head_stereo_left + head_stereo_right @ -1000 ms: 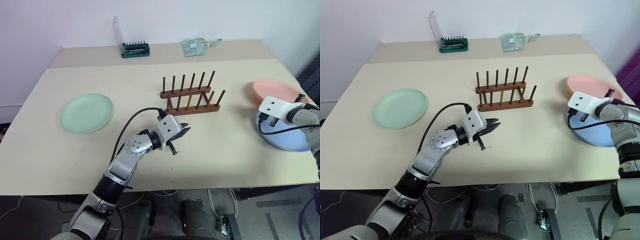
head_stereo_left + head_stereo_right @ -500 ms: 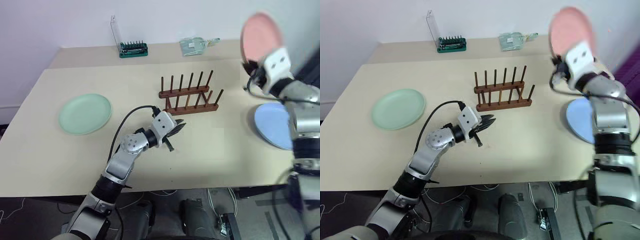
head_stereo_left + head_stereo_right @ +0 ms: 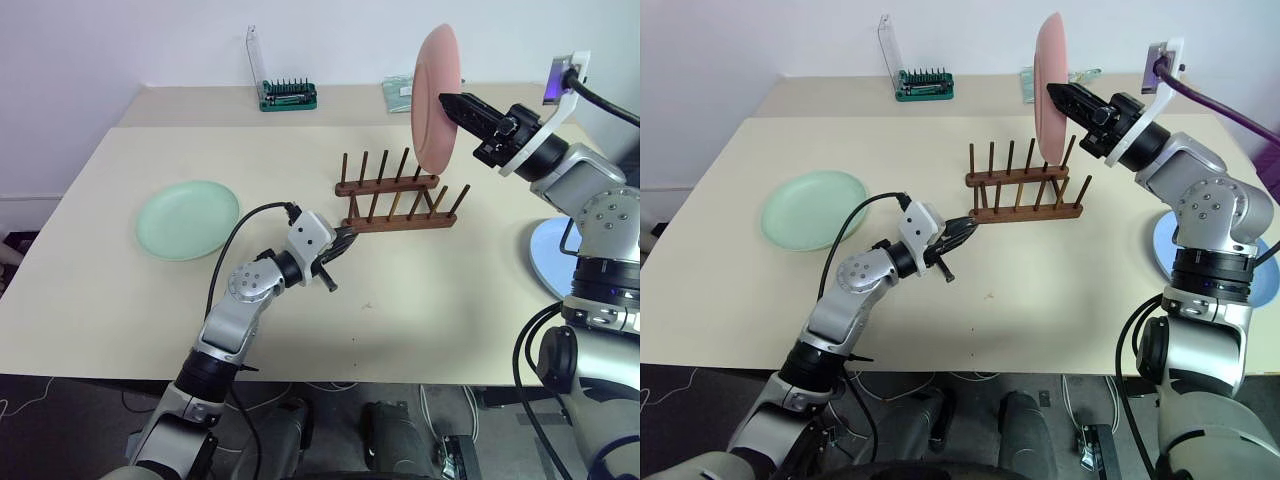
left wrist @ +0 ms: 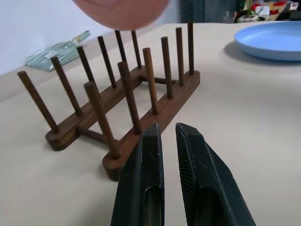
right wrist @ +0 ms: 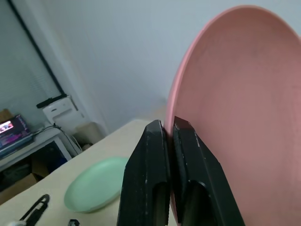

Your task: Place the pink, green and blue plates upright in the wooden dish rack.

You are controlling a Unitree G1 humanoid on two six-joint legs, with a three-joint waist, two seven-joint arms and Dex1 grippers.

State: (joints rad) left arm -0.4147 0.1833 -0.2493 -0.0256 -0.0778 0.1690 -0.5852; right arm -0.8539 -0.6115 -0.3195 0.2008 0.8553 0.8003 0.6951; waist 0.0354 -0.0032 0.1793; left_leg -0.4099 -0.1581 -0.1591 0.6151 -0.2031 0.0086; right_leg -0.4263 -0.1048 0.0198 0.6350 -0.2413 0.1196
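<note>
Right gripper (image 3: 446, 99) clamping pink plate (image 3: 434, 84) upright above wooden dish rack (image 3: 398, 201), left gripper (image 3: 345, 238) closed, empty.

The scene is evenly and brightly lit from above. Soft, short shadows are cast on the surface (image 3: 480, 300) under the rack (image 3: 398, 205). No glare is seen. In the left wrist view the pink plate (image 4: 121, 10) is blurred, out of focus.
</note>
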